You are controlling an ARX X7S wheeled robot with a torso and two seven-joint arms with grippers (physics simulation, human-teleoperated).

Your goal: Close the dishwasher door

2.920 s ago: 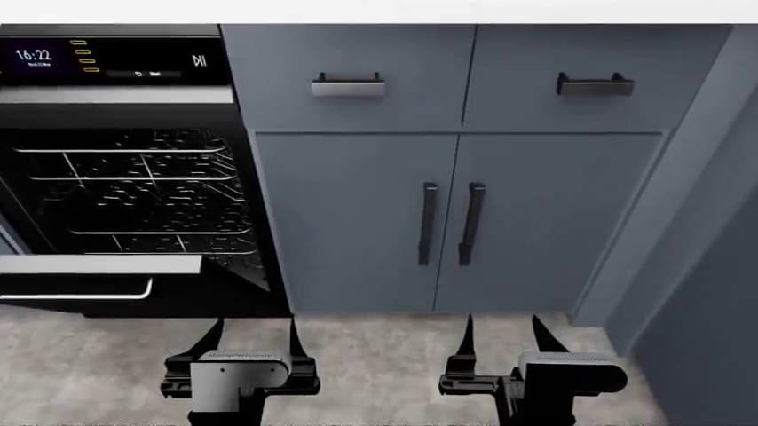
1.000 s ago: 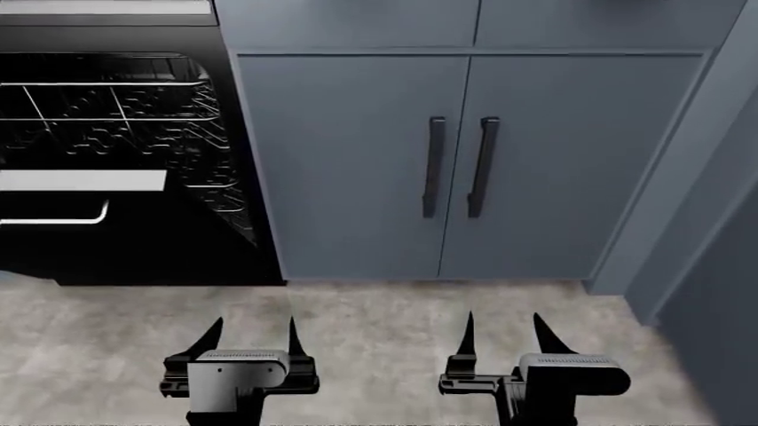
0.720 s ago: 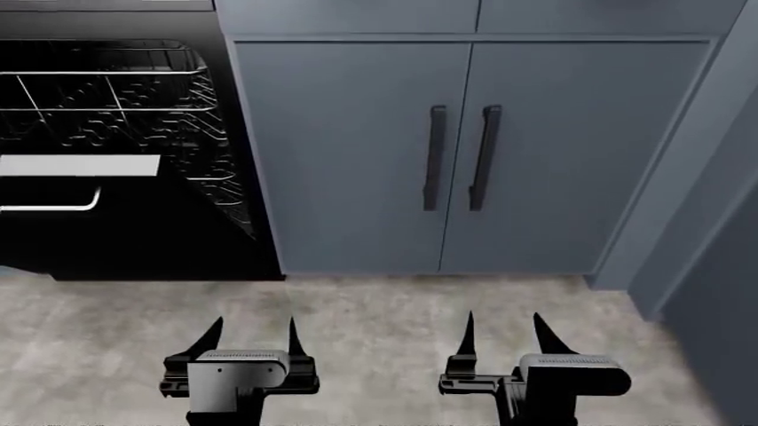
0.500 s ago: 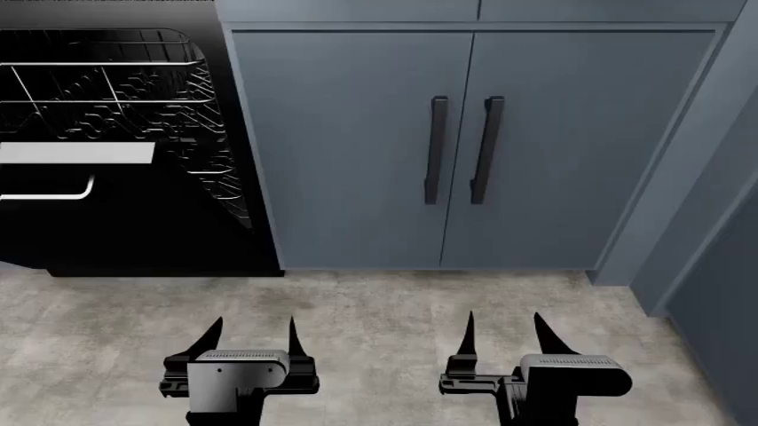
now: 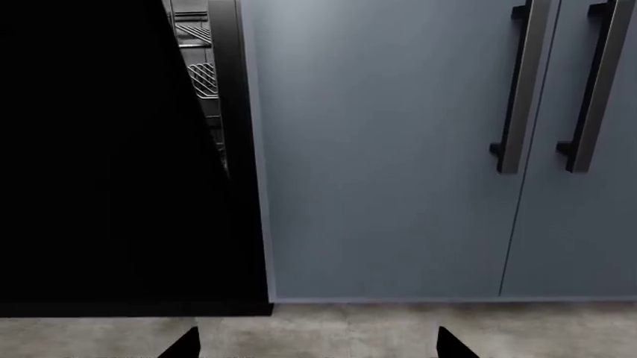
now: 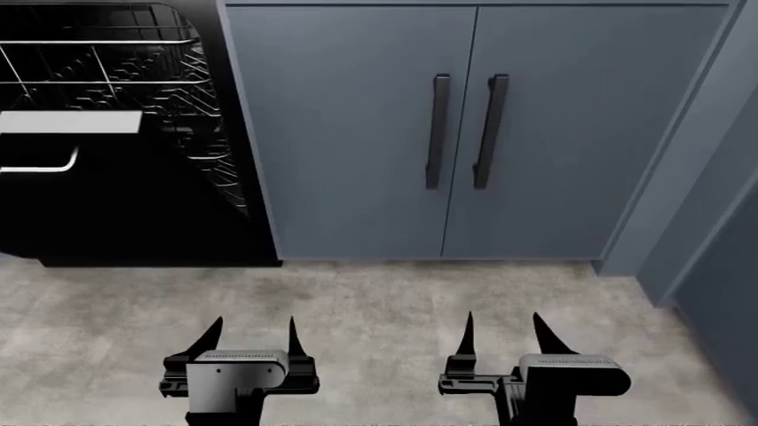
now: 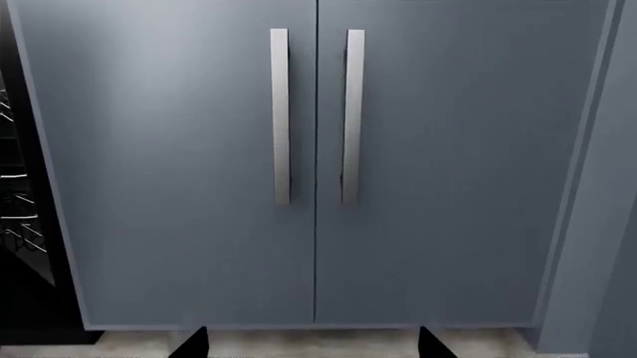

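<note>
Item: dishwasher door (image 6: 106, 213), glossy black panel, partly open and standing steeply at the far left of the head view; brushed-silver top strip (image 6: 69, 122) and thin bar handle (image 6: 42, 167) both run crosswise, so the door's long axis lies left to right. Wire racks (image 6: 106, 62) visible in the cavity behind it. Item: left pincer (image 6: 250, 335), jaws spread wide, holding nothing, poised over bare floor (image 6: 379, 302). Item: right pincer (image 6: 502, 333), likewise spread and empty. No worktop in view. Key relation: the door lies ahead of and to the left of both pincers, well apart from either; the left arm is plainly the nearer, the right facing the grey-blue cabinet doors (image 6: 474, 133) with their paired black vertical handles (image 6: 439, 131). Left wrist view shows the door's black mass (image 5: 110, 186) beside the cabinet face. Judgement: closing not yet begun; the left arm would likely need to push the door's outer face forward, toward the cavity.
</note>
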